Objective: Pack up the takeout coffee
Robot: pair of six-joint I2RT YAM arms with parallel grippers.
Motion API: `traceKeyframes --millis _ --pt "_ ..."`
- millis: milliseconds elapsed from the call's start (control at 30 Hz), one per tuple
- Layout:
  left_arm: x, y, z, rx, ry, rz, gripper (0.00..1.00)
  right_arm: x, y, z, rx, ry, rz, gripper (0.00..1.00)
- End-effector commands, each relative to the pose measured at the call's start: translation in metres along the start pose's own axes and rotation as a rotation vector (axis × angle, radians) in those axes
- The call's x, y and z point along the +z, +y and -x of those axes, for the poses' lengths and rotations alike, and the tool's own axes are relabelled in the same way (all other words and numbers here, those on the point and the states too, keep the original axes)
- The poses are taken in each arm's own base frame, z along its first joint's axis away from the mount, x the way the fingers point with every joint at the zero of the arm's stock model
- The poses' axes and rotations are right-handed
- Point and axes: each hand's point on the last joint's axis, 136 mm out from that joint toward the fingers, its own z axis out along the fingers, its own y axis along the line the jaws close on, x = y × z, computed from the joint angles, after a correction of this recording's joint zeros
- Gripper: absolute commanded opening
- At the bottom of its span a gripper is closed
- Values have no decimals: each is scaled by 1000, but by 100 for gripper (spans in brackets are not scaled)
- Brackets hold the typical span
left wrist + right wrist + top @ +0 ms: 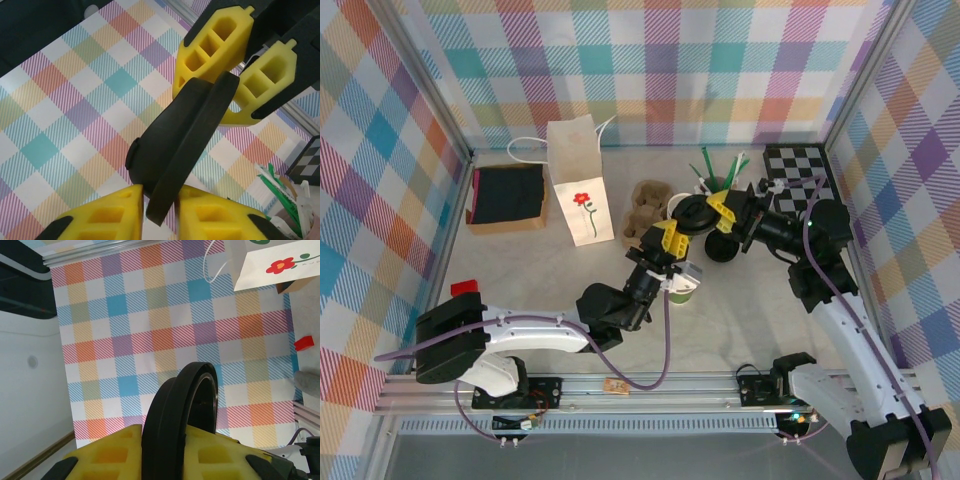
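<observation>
A round black lid (694,214) hangs on edge in the air between my two grippers. My right gripper (714,212) is shut on the lid's rim (175,400), its yellow fingers (215,50) pressed to both faces. From the opposite side my left gripper (676,234) straddles the lid's edge (175,140). Its jaws stand slightly apart, and a thin gap shows beside the lid. Below the left gripper on the table stands the takeout coffee (682,289), a green cup with a white rim, partly hidden by the wrist.
A white paper bag (579,180) with a red flower stands upright at the back. Right of it lies a brown cup carrier (647,207). A cup of green stirrers (716,176), another black lid (723,251), a box of black napkins (508,197) and a red block (465,288) are around.
</observation>
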Motion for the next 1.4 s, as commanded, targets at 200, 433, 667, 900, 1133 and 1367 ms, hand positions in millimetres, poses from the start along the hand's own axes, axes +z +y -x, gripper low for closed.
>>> traceKeyframes --millis 200,433,667,900,1133,1367 --pt "-7 2 9 -43 -17 2 48 0 12 -1 -82 -7 25 2" --pt "-14 4 2 -48 8 3 54 -1 15 3 -111 -23 12 1" --pt "-27 8 -10 -91 78 12 63 1 17 12 -130 -30 2 0" --pt "-50 27 -57 -654 375 -279 73 -3 22 10 -277 31 -92 0" --pt "-65 84 -51 -1330 401 -453 76 -1 29 2 -395 145 -62 0" --pt "-33 51 -21 -1852 352 -837 75 -6 24 -17 -484 234 2 0"
